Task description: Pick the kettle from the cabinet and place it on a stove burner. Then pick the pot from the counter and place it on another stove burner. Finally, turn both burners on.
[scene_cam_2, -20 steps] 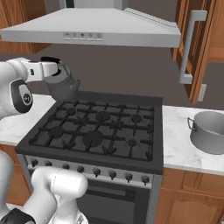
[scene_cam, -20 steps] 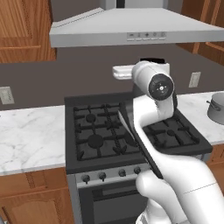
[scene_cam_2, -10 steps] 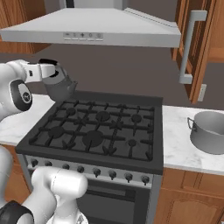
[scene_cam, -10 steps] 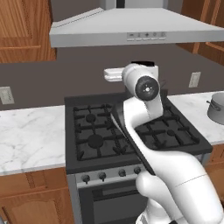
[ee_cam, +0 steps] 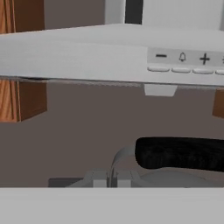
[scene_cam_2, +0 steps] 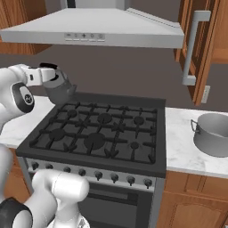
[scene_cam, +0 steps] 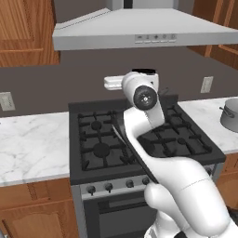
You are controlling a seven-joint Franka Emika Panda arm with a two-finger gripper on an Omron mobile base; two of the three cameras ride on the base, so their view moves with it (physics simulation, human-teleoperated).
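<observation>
STEP: kettle to burner | JAWS: pinching the kettle by its black handle, high near the stove's front edge | TIP: lower it level onto a grate; pot waits on the right table.

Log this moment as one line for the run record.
stage: carrying kettle to stove | gripper: jaws shut on kettle handle, high near the stove's front edge | burners: bare | pot: on counter, right of stove
</observation>
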